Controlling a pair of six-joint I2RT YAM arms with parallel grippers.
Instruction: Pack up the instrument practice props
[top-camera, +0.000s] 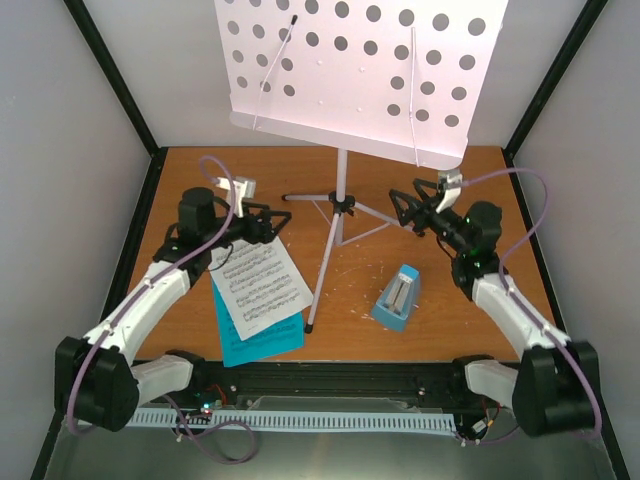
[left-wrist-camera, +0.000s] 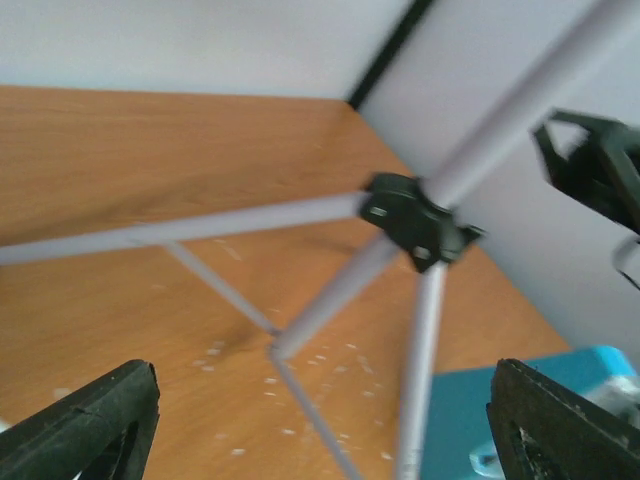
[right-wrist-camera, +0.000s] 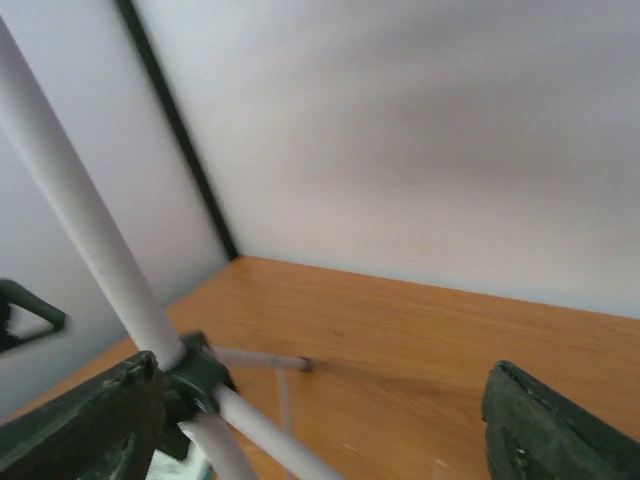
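The music stand (top-camera: 360, 70) was cut off by the overhead view's top edge. The blue sheet (top-camera: 262, 342) was largely covered by the white sheet (top-camera: 262, 283), whose notes could not be read. The metronome (left-wrist-camera: 460, 420) was cropped in the left wrist view.

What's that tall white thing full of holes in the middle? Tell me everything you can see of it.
It is a music stand. Its top is a white, metal-looking sheet punched with round holes, tilted back, with two thin wire page holders and no pages on it. A slim pale pole drops to a black hub, from which three thin legs spread onto the wooden table. It stands upright. The left end effector and right end effector flank the hub, both open, and neither seems to touch it.
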